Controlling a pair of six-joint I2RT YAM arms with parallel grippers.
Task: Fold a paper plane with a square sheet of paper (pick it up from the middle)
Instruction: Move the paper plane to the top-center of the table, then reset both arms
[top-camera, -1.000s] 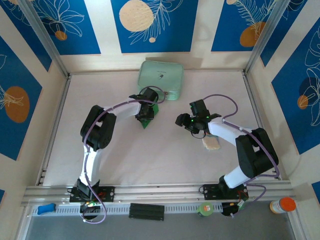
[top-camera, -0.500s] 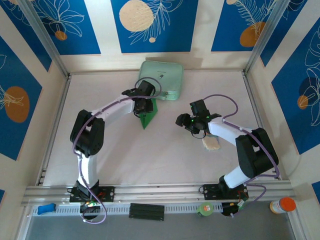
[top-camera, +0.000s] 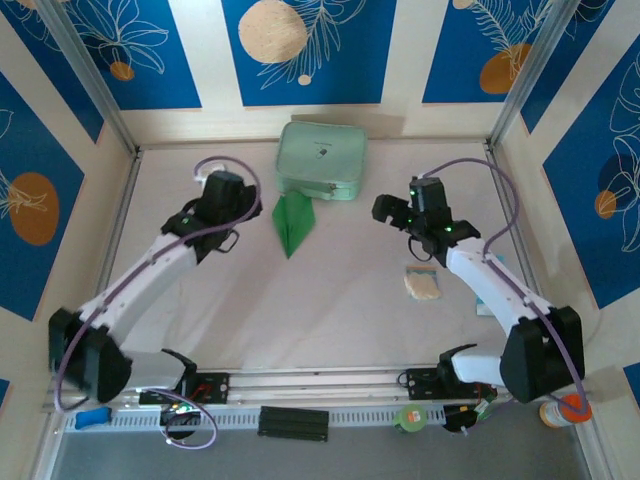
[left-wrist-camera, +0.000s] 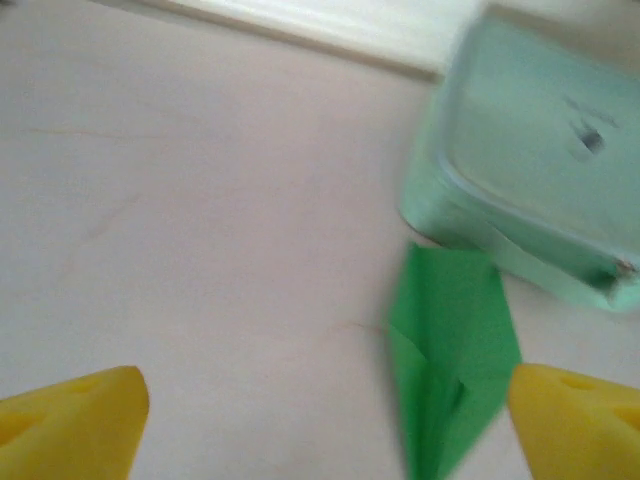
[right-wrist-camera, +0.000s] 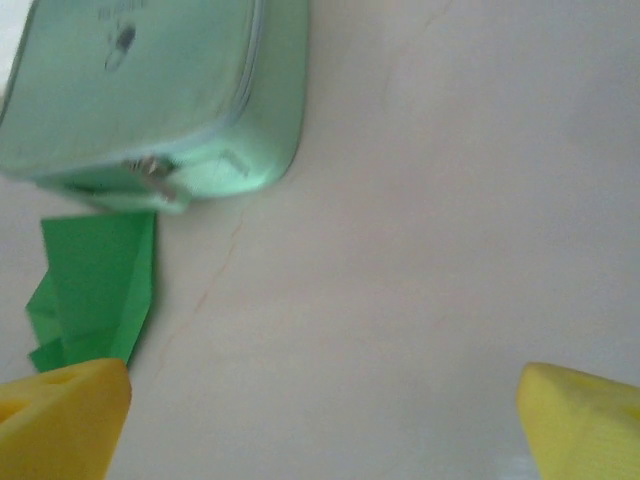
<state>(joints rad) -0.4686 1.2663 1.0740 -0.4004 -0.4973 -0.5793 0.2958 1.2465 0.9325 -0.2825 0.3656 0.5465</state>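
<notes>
The table (top-camera: 200, 330) is seen bare across most of its pale surface. The pale mint zip pouch (top-camera: 321, 160) is set at 12 o'clock, against the far edge. The paper plane (top-camera: 293, 224) is laid flat directly at 6 o'clock of the pouch, nose pointed to 6 o'clock. Its broad end touches the pouch.

The plane is held by neither arm. The left gripper (left-wrist-camera: 328, 400) is placed at 9 o'clock of it and the right gripper (right-wrist-camera: 325, 390) at 3 o'clock, each with its fingers spread wide and nothing between them. A small beige pad (top-camera: 424, 286) is seen at 4 o'clock of the plane.

The layered creases are judged likely to spring apart, since nothing presses them. The light paper could also be swept aside by a passing arm or cable, or wedged against the pouch if it is nudged.
</notes>
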